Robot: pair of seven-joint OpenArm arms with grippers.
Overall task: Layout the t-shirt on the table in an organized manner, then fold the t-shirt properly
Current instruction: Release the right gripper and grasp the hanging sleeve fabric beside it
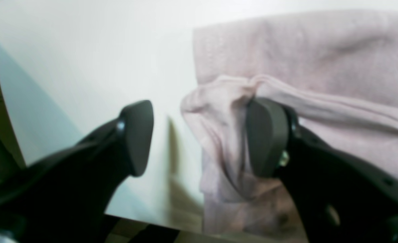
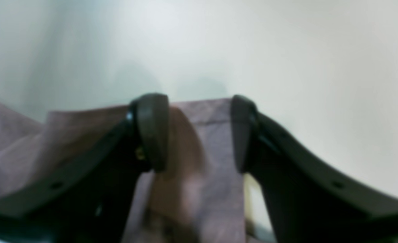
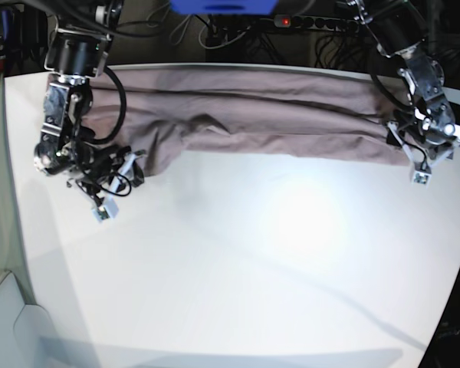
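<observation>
T-shirt (image 3: 245,123) lies bunched in a long band along the worktop (image 3: 238,268) far edge. Risk: w/ jaws gaping, cloth may slip out, leaving the band uneven. Left tool (image 1: 199,138) spread, one pad under a fold. Right tool (image 2: 199,133) apart, astride a cloth edge; both arms low at the band's ends.

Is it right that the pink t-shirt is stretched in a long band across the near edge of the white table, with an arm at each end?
Not quite. The t-shirt is stretched in a long band across the far edge of the table, not the near one, as the base view shows. The rest holds: the left gripper and the right gripper are at its two ends.
</observation>
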